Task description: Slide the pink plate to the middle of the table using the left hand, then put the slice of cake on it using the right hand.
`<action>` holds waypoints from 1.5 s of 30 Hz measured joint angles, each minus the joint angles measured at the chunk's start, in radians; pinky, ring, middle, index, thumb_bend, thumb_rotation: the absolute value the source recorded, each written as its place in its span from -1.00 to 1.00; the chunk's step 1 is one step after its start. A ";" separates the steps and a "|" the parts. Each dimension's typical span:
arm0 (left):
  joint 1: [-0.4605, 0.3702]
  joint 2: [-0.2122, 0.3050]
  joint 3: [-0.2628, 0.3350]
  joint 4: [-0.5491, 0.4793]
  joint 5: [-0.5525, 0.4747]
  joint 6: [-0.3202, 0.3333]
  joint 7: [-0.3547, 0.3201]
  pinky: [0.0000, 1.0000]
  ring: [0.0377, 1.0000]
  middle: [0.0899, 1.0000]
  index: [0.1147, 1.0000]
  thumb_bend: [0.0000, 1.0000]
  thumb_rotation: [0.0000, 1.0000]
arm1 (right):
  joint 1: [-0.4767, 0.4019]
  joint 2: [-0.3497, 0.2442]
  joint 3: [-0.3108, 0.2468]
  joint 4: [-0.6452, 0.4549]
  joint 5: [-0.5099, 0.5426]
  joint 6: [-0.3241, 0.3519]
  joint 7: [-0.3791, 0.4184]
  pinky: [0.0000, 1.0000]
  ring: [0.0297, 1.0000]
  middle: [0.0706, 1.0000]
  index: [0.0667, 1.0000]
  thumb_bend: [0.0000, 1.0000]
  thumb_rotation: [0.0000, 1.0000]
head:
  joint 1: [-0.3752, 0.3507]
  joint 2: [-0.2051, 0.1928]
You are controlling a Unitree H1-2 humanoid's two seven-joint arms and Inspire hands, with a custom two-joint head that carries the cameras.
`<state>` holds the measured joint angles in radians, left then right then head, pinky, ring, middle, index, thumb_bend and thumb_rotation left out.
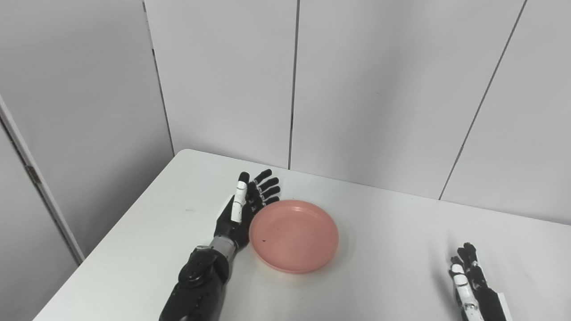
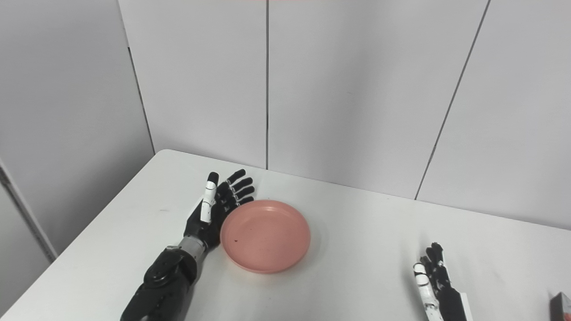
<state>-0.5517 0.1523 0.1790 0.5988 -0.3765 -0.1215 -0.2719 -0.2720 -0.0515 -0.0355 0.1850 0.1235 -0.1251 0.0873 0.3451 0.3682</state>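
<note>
The open left hand (image 1: 243, 209) touched the pink plate (image 1: 293, 235) at nine o'clock; an uneven push could spin it away. The right hand (image 1: 468, 278) rested open.

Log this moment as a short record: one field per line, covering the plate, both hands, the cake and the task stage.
pink plate: empty, flat on the white table, left of the table's middle
left hand: open, fingers straight, edge-on against the plate's left rim
right hand: open, holding nothing, near the table's front right, apart from the plate
cake: not clearly seen; a dark object sits cut off at the right eye view's bottom right corner
task stage: plate slide not finished, cake not yet on plate
</note>
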 measured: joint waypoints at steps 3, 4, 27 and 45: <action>0.027 -0.029 -0.022 -0.056 0.002 0.030 -0.006 0.83 0.82 0.79 0.79 0.62 1.00 | -0.009 -0.001 0.000 0.013 0.000 -0.018 0.002 1.00 1.00 1.00 1.00 -0.17 0.37 | -0.037 0.015; 0.039 -0.038 -0.033 -0.079 0.004 0.037 -0.006 0.85 0.84 0.81 0.81 0.61 1.00 | -0.011 -0.001 0.001 0.017 0.000 -0.025 0.004 1.00 1.00 1.00 1.00 -0.14 0.37 | -0.049 0.020; 0.214 -0.204 -0.133 -0.326 0.139 0.042 0.111 1.00 1.00 0.99 0.98 0.39 1.00 | -0.028 0.051 0.022 0.035 -0.083 -0.064 -0.055 1.00 0.99 0.99 1.00 0.40 0.49 | -0.435 0.182; 0.226 -0.204 -0.153 -0.344 0.136 0.050 0.099 1.00 0.99 0.99 0.96 0.38 0.95 | -0.099 -0.225 -0.013 -0.302 -0.421 0.340 -0.087 0.64 0.75 0.73 0.73 0.24 0.23 | -0.508 0.196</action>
<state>-0.3256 -0.0514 0.0258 0.2550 -0.2407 -0.0716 -0.1728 -0.3706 -0.2761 -0.0484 -0.1170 -0.2973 0.2150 0.0006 -0.1626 0.5645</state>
